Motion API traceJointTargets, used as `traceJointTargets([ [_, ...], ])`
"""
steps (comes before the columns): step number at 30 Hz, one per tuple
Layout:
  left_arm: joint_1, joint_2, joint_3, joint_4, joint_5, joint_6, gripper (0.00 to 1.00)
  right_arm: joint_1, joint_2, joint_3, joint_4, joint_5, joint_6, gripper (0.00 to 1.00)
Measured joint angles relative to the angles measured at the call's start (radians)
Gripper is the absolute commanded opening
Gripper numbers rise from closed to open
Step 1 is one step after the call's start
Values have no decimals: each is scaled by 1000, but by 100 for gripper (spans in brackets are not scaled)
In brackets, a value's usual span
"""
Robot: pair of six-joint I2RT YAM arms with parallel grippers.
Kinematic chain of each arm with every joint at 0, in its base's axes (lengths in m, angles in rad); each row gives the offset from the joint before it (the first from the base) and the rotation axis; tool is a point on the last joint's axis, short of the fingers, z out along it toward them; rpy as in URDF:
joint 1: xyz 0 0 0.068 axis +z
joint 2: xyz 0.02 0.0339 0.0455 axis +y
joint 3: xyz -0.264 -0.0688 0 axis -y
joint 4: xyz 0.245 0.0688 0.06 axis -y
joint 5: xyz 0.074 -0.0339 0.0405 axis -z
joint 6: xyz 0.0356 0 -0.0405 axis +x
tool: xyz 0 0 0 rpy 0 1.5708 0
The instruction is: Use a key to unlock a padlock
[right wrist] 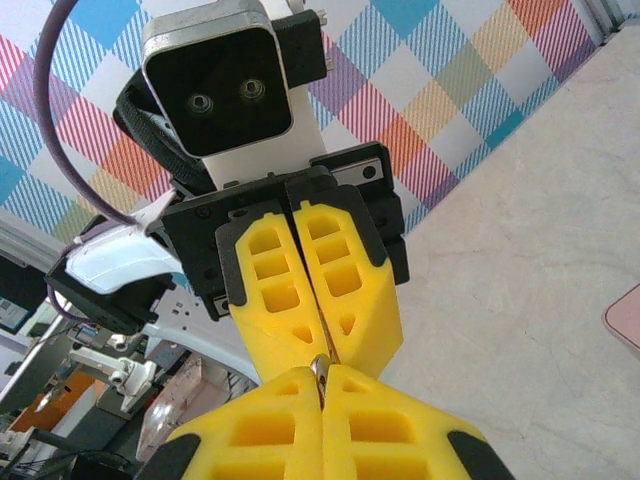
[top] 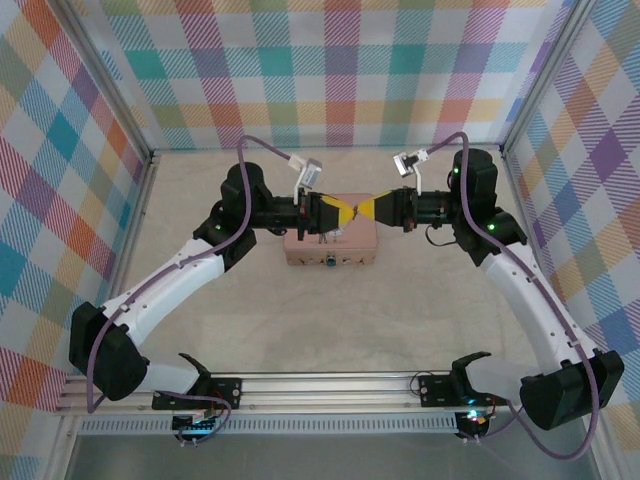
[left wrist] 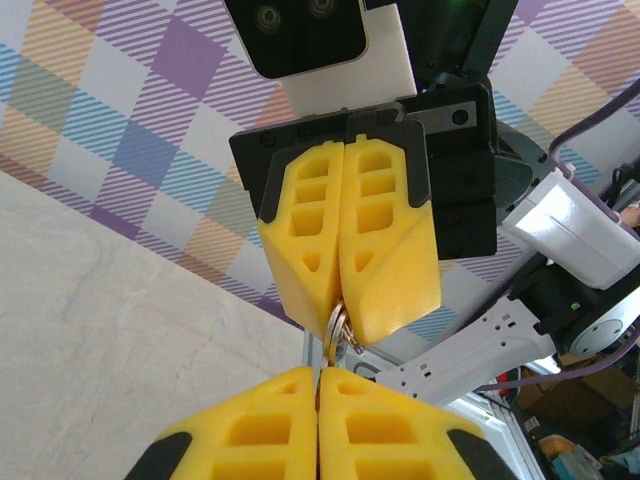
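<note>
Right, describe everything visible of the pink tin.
The pink tin is a salmon rectangular box with rounded corners, lying flat near the middle of the beige table. A small dark mark sits at its near edge. The left gripper and right gripper meet tip to tip above it; contact cannot be told.

Overhead from behind; close wrist views head-on, left pincer (top: 348, 210) against right pincer (top: 364, 209).
</note>
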Motion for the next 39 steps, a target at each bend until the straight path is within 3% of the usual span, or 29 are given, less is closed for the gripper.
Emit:
traceJointTargets([
  [3,0,0,-1,0,0,0,6,-1,0,-2,2,-3,3,0],
  [5,0,0,-2,0,0,-2,0,-2,-2,-6,5,-4,3,0],
  [12,2,-7,-8,-2,-1,4,0,-2,-6,-16,14,-7,11,0],
  [15,2,-8,-8,-11,-7,15,0,-3,-6,-17,6,0,7,37],
  [18,5,-12,-7,-64,-16,33,0,-16,-6,-17,-20,32,-18,51],
  [26,6,-11,1,-139,-26,55,0,-15,-10,-16,-62,72,-50,53],
  [33,5,1,43,-187,-20,78,0,9,0,-4,-118,88,-98,40],
  [39,1,21,67,-217,-3,88,0,14,7,-4,-121,88,-113,47],
])
